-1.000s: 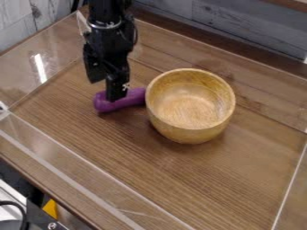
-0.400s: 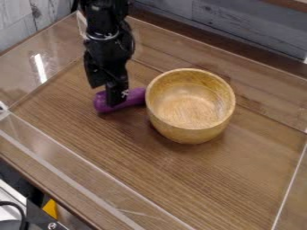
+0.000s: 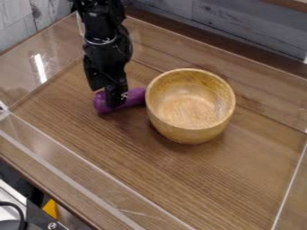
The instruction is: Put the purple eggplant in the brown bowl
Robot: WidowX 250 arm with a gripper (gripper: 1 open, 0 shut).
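Camera view — gripper [image 3: 111, 92] pointing straight down, jaws spread over purple eggplant [image 3: 120, 101], beside brown bowl [image 3: 191, 106].

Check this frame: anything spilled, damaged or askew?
Nothing stands out. The bowl sits upright and empty on the table; the eggplant lies beside it, under the open gripper.

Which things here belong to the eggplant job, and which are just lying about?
Job:
- purple eggplant, on the table beside the bowl
- brown bowl, empty
- gripper, open, low over the eggplant

Lying about:
- nothing loose; only the wooden table
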